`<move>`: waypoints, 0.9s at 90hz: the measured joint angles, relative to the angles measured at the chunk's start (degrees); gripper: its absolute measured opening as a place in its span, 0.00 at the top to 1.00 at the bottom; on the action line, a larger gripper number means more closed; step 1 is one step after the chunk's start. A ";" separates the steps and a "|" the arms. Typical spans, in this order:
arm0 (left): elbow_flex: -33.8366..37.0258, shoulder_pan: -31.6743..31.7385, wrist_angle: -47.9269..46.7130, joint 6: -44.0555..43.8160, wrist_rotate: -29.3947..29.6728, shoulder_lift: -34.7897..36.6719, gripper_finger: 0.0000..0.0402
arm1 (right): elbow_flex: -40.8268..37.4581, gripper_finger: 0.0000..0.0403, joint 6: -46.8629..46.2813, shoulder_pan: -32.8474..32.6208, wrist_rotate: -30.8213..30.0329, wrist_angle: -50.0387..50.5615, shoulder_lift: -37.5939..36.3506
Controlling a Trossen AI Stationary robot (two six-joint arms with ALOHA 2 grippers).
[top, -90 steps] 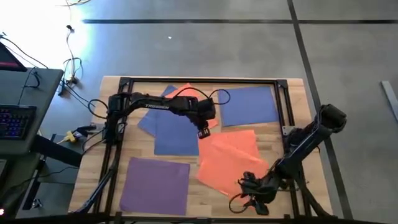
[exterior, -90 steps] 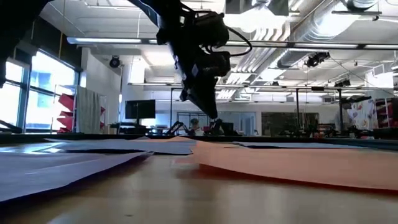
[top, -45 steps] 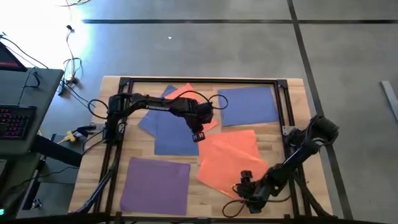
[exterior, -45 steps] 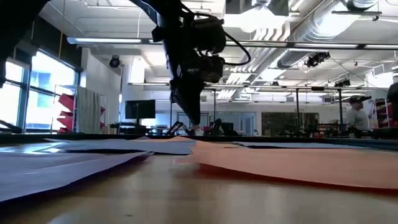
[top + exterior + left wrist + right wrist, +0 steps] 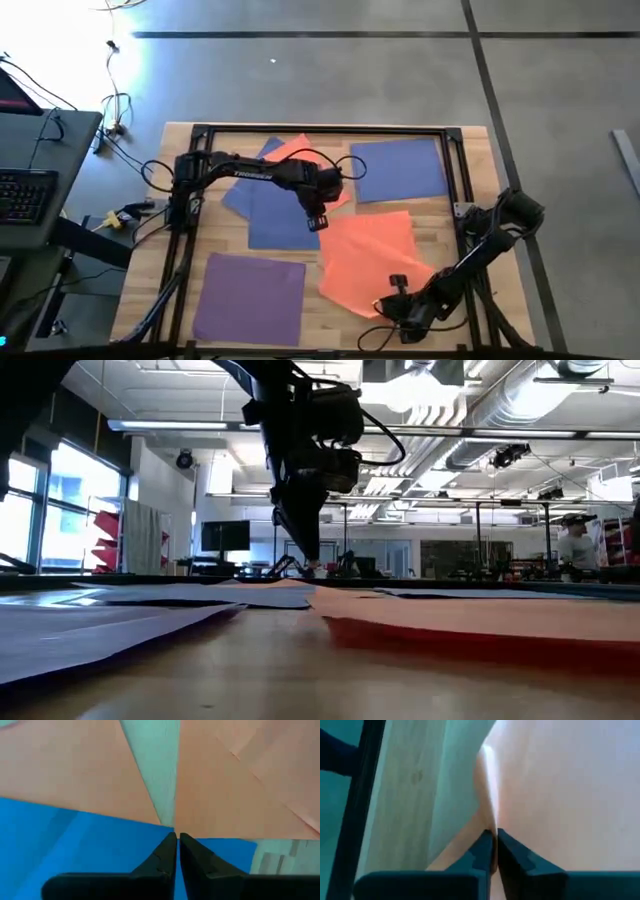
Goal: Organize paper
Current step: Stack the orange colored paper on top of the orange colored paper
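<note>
Lying loose across the bare wooden table are seven flat matte paper sheets, nothing stacked into one pile yet, so the sorting is looking barely begun.

Going left to right: a purple square sheet is sitting alone at the near left corner. Past it, two overlapping blue square sheets are lying left of centre, partly covering a small far orange sheet. The left gripper is hovering above those blue sheets' right edge, right beside the corner of two overlapping large near orange sheets; in the left wrist view its fingers are together with only a hairline gap, and no paper is caught between them. A third blue sheet is lying far right, untouched.

The right gripper is working low at the near edge of one large orange sheet, fingers pinched on its edge, and the low view is showing that edge lifted off the table.

Judgement: one orange sheet is being grabbed; gathering everything by colour or into a stack is all still outstanding.
</note>
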State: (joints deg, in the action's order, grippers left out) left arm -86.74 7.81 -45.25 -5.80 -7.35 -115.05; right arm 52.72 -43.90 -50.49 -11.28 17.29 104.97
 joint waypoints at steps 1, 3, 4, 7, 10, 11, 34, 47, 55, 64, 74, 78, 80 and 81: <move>0.00 0.00 0.00 -0.01 0.00 0.00 1.00 | 0.41 0.99 -0.02 0.06 0.09 0.81 -0.11; 0.00 0.00 -0.01 -0.03 0.00 -0.01 1.00 | 1.30 0.99 0.01 0.16 0.12 2.42 -0.31; 0.00 0.00 -0.01 -0.05 0.00 -0.01 1.00 | 1.77 0.99 0.05 0.21 0.03 3.14 -0.38; 0.00 0.00 -0.01 -0.07 0.00 0.02 1.00 | 3.12 1.00 0.36 0.27 -0.35 5.15 -0.56; 0.00 0.00 -0.17 -0.07 0.02 0.34 1.00 | 4.46 1.00 0.85 0.26 -0.55 6.90 -0.77; 0.00 0.00 -0.21 -0.05 0.09 0.44 1.00 | 4.93 1.00 1.06 0.27 -0.53 7.88 -0.88; -0.51 0.07 -0.71 0.44 5.97 7.50 1.00 | 17.82 1.00 4.04 1.73 -2.21 20.96 -8.41; -1.09 0.82 -0.46 0.56 8.45 12.89 1.00 | 23.18 1.00 7.74 7.14 -3.66 26.56 -18.26; -1.09 1.26 -0.19 1.46 9.62 15.85 1.00 | 23.11 1.00 8.43 12.33 -3.51 29.26 -25.38; -1.09 1.57 0.27 3.18 10.03 19.15 1.00 | 20.72 1.00 9.09 19.83 0.85 27.91 -33.96; -1.09 1.57 2.09 6.23 9.33 22.36 1.00 | 12.71 1.00 8.27 29.04 14.38 17.76 -42.37; -1.09 1.55 3.30 6.93 9.30 23.58 1.00 | 8.05 1.00 6.09 32.64 21.02 12.44 -45.36; -1.09 1.55 3.80 7.15 9.27 24.06 1.00 | 5.36 1.00 4.50 34.39 24.46 9.34 -46.78; -1.09 1.54 4.08 7.27 9.25 24.29 1.00 | 4.06 1.00 3.69 35.24 26.02 7.87 -47.41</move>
State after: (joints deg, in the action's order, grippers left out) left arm -87.83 9.35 -41.18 1.47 1.90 -90.76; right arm 56.78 -40.21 -15.25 14.75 25.15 57.56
